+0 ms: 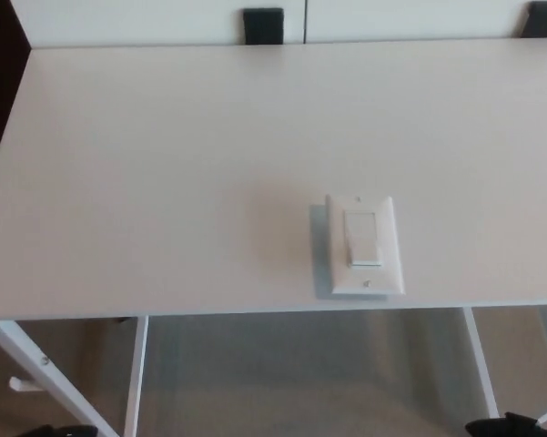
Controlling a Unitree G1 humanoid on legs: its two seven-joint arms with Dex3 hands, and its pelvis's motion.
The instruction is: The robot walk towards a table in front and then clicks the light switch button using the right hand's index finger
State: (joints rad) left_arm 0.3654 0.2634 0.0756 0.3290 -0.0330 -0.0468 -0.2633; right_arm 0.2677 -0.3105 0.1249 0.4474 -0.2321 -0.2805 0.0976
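A white light switch plate [365,245] lies flat on the white table [164,182], close to the front edge and right of centre. Its rocker button [363,238] sits upright in the middle of the plate. At the bottom right edge of the head view a small black part of my right hand [505,426] shows, below and in front of the table, well short of the switch. A sliver of my left hand [55,431] shows at the bottom left edge. Both are mostly cut off by the picture's edge.
White table legs [132,373] slant down to a grey carpet [300,373] under the front edge. Two black objects [263,25] stand beyond the table's far edge against a white wall. A dark area lies past the table's left side.
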